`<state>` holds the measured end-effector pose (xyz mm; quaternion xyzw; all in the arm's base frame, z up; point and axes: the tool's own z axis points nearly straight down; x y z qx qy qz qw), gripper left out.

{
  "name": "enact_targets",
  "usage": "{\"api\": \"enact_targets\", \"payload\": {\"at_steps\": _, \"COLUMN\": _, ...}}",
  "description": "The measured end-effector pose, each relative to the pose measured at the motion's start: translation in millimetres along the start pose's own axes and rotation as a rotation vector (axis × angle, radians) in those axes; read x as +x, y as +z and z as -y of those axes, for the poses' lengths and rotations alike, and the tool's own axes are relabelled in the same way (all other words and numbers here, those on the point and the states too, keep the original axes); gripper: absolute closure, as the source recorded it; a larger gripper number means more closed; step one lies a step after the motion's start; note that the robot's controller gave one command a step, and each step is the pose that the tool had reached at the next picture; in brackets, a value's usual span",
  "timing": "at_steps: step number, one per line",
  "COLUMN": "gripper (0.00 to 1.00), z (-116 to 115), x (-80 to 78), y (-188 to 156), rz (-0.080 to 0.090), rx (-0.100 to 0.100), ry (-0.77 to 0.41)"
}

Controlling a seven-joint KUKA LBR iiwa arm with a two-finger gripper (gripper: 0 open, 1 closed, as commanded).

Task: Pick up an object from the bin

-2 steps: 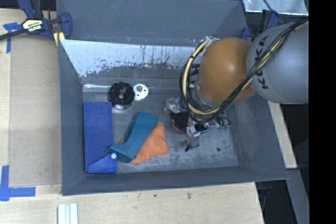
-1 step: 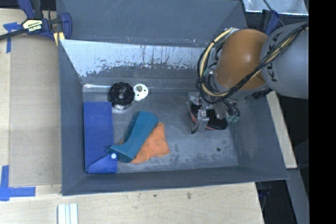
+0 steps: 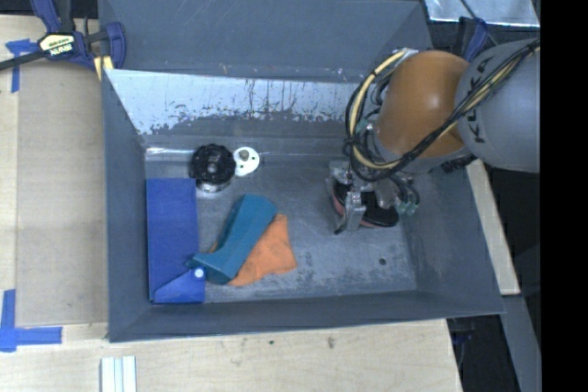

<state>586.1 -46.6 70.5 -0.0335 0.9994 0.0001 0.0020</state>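
The floor of the grey bin (image 3: pixel 367 269) has a dark, red-edged object on it where my gripper (image 3: pixel 360 214) sits low, well right of the teal block (image 3: pixel 241 234), and I can't tell how wide it's set, so closing here could catch that dark object, the likeliest pick.

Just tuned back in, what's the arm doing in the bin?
The arm's gripper is low over the right part of the bin floor, right at a dark, red-edged object. The other loose things lie to its left, apart from it: a black round piece and a small white disc near the back wall, and a blue flat piece, a teal block and an orange piece heaped together. Whether it holds anything, I cannot tell.
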Motion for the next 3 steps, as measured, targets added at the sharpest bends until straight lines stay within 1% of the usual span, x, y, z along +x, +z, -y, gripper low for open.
{"api": "enact_targets", "payload": {"at_steps": 1, "gripper": 1.0, "z": 7.7, "x": 12.7, "y": -53.7, "rz": -0.008, "rx": -0.001, "ry": -0.001}}
{"api": "enact_targets", "payload": {"at_steps": 2, "gripper": 1.0, "z": 22.3, "x": 5.5, "y": -115.7, "rz": -0.005, "rx": 0.0, "ry": 0.015}}
{"api": "enact_targets", "payload": {"at_steps": 3, "gripper": 1.0, "z": 54.4, "x": 23.3, "y": -152.2, "rz": 0.001, "rx": 0.001, "ry": 0.012}}
